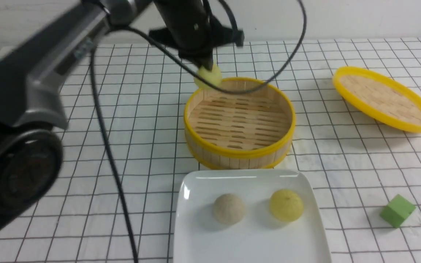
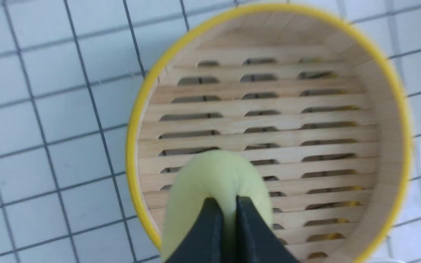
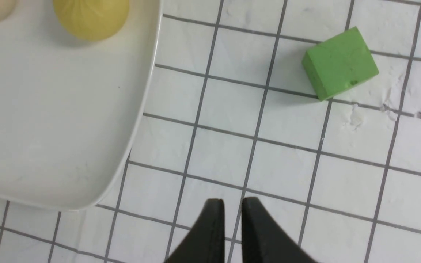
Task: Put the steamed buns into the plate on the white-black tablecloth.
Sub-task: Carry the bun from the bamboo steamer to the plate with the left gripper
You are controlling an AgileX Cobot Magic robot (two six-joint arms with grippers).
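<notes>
One pale yellow bun hangs clamped in the left gripper over the steamer basket far rim, white plate lying robot-ward past it.

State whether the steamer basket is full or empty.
Empty: the basket shows only bare slats; the nearby bun is held above it by the left end effector.

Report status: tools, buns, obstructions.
Left tool shut on pale yellow pleated bun over round yellow-rimmed bamboo basket. Right tool part open, empty. Beige bun, second yellow bun on glossy white plate. Nothing between basket and plate.
</notes>
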